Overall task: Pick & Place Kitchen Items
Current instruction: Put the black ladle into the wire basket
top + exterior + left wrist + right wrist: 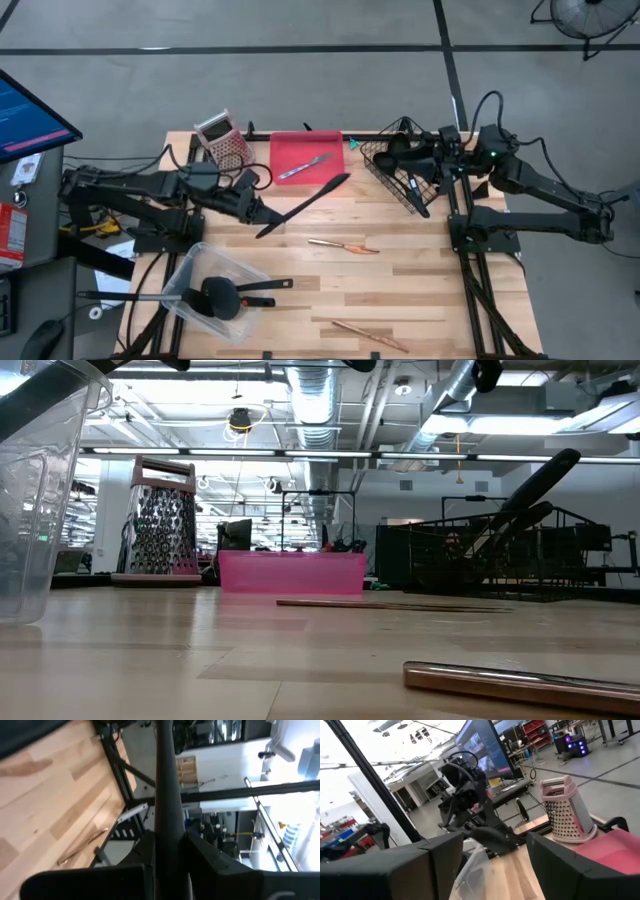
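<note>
Left gripper: clamped black spatula by handle, lifted just beside pink tray, likely for carrying.
Right gripper: jaws apart, empty, over wire basket, across from tray.

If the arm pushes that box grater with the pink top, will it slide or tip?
The box grater stands upright, tall and tapering to its pink top, so a high push would probably tip it. A low push likely slides it on the smooth wooden table. Perforated metal suggests light and rigid.

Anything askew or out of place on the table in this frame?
Yes: the clear plastic container sits at an angle at the table's front left, black utensils poking out of its mouth. Two copper-coloured pieces lie loose on the wood.
</note>
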Available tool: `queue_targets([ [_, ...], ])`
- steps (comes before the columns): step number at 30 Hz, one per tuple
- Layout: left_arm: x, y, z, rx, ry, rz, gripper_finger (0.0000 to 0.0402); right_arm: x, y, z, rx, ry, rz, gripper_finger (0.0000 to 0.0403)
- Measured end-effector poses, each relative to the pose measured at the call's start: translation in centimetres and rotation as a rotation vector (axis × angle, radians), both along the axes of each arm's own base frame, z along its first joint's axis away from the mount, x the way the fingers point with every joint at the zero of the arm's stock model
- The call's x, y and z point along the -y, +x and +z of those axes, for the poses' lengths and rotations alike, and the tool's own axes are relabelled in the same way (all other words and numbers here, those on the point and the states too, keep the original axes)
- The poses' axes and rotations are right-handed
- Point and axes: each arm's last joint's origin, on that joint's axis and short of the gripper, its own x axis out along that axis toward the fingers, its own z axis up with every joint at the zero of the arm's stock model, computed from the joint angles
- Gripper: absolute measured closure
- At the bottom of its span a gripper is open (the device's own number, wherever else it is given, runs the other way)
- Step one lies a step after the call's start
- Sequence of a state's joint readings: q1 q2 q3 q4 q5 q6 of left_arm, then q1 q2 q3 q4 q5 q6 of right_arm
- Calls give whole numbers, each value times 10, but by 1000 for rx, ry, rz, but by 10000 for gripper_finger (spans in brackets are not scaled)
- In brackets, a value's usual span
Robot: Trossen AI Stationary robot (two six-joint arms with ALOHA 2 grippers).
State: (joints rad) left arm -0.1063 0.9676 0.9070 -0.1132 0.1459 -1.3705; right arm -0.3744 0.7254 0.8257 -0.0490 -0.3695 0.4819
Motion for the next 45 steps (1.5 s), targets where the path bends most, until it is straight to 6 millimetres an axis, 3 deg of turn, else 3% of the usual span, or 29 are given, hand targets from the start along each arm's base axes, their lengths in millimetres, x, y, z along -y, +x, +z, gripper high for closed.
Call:
queue_targets([
  [11, 10, -2, -2, -25, -23, -65, 350, 1, 2, -1, -11, -17, -1, 182],
  [20, 7, 0, 5, 77, 106, -11, 350, 4, 10, -6, -40, -5, -3, 182],
  [30, 2, 1, 22, 287, 313, 139, 350, 8, 37, -17, -84, 66, 27, 182],
  [38, -14, 9, 34, 432, 401, 273, 350, 0, 70, -14, 63, 21, 116, 182],
  [45, -24, 30, 26, 440, 448, 308, 350, -9, 103, -13, 279, -33, 157, 182],
])
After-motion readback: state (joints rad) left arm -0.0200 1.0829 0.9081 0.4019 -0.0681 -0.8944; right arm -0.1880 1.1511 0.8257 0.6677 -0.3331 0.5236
